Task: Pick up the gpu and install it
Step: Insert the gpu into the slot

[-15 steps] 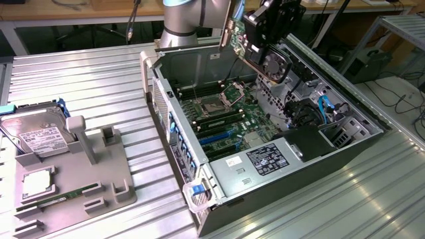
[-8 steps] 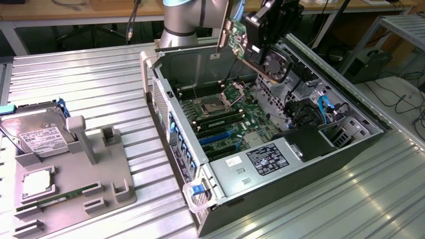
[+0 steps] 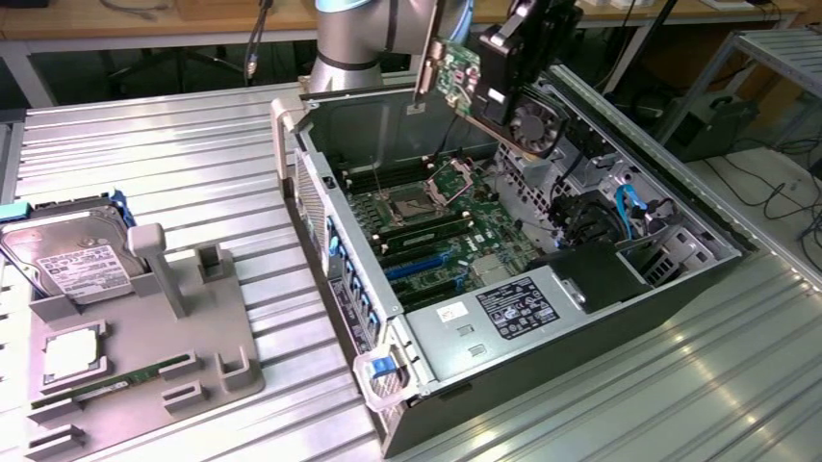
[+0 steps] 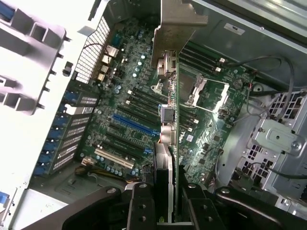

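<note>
Gripping the gpu [image 4: 171,124] edge-on above the open computer case [image 3: 578,385], my pincer [image 4: 165,211] is clamped on the card. I judge that keeping it upright and parallel to the blue slot [image 4: 135,125] matters most.

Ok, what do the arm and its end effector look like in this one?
The arm is a silver-grey tube with a rounded joint and a light blue cap. The end effector is black, with flat fingers bearing round screw holes and hinged links.
</note>
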Robot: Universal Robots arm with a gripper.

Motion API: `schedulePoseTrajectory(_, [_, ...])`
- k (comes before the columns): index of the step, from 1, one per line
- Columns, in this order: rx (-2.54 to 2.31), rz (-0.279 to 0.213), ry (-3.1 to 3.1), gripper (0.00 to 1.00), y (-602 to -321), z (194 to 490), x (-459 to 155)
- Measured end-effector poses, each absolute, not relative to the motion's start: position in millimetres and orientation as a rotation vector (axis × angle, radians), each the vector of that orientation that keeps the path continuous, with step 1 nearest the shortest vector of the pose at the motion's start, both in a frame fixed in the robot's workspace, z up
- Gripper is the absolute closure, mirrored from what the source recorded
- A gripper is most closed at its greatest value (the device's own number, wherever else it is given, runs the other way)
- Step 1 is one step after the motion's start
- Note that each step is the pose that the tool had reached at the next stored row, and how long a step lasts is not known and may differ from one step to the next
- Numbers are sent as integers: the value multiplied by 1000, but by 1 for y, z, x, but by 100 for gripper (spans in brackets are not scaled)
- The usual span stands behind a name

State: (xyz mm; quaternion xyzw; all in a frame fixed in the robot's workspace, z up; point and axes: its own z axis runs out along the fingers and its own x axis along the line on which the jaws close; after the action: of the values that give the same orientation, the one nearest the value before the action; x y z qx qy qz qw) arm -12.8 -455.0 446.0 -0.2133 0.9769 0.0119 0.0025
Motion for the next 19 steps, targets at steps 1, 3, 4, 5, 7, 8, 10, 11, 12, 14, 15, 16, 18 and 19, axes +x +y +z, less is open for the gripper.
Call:
schedulePoseTrajectory(1, [-684, 38, 3061, 73, -455, 446, -13])
schedulePoseTrajectory(3, [-714, 38, 3054, 73, -455, 446, -13])
schedulePoseTrajectory(4, [-731, 38, 3050, 73, -455, 446, -13])
schedulePoseTrajectory(5, [-750, 39, 3046, 73, -455, 446, -13])
schedulePoseTrajectory(7, [-786, 40, 3037, 73, -455, 446, -13])
schedulePoseTrajectory(8, [-805, 41, 3032, 73, -455, 446, -13])
schedulePoseTrajectory(10, [-858, 42, 3017, 73, -455, 446, -13])
schedulePoseTrajectory(11, [-891, 44, 3008, 73, -455, 446, -13])
schedulePoseTrajectory(12, [-907, 45, 3003, 73, -455, 446, -13])
schedulePoseTrajectory(14, [-936, 47, 2994, 73, -455, 446, -13])
schedulePoseTrajectory(15, [-953, 47, 2989, 73, -455, 446, -13])
schedulePoseTrajectory(16, [-968, 48, 2984, 73, -455, 446, -13])
schedulePoseTrajectory(18, [-999, 49, 2974, 73, -455, 446, -13])
schedulePoseTrajectory(19, [-1013, 50, 2969, 73, -455, 446, -13])
